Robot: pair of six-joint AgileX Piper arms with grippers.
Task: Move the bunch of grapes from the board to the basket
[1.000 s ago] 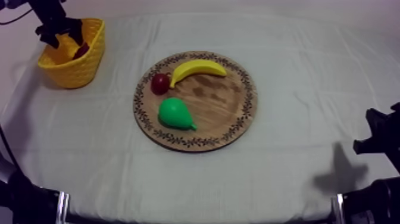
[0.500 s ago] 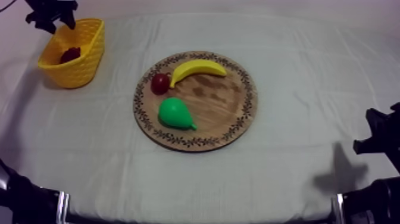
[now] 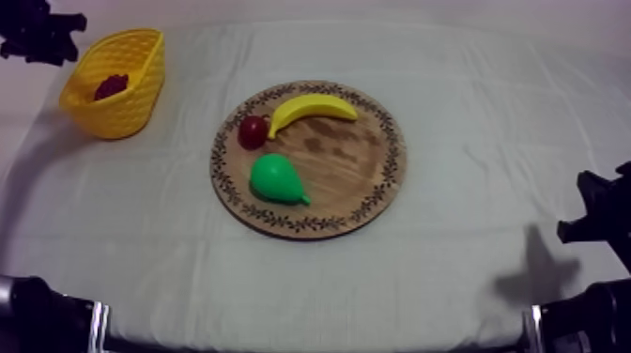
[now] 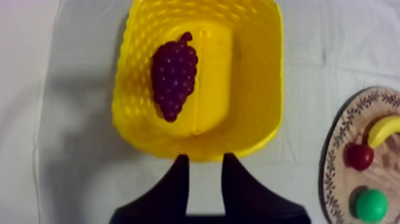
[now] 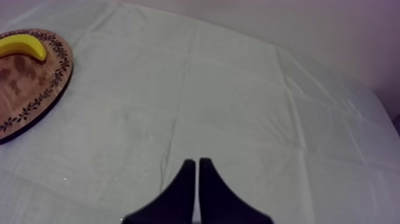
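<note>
Two grippers, one per arm; the right gripper [image 5: 197, 161] is nearest, low at the table's right edge over bare cloth [image 5: 250, 101], its fingers lying together as a narrow wedge with nothing between them; from above it is partly cut off by the edge and hard to make out. One board [image 3: 366, 183] lies mid-table, whole from above but cut off in both wrist views. It carries three fruits: one pear [image 3: 275, 178] on the near side; one small red fruit [image 3: 252, 131] behind it at the left rim; one banana [image 3: 310, 108] along the far rim, its end just beside or touching the red fruit, I cannot tell which; both wrist views cut the banana off. One basket [image 3: 131, 103] stands at the far left, well apart from the board. One bunch of grapes [image 4: 174, 76] lies inside it on the floor, toward one wall; from above the basket's wall hides most of the bunch, leaving a dark patch. The left gripper [image 4: 206, 158] hovers just outside the basket's rim, its fingers parted and holding nothing, clear of the grapes; from above it sits beyond the basket at the far left corner, partly cut off.
</note>
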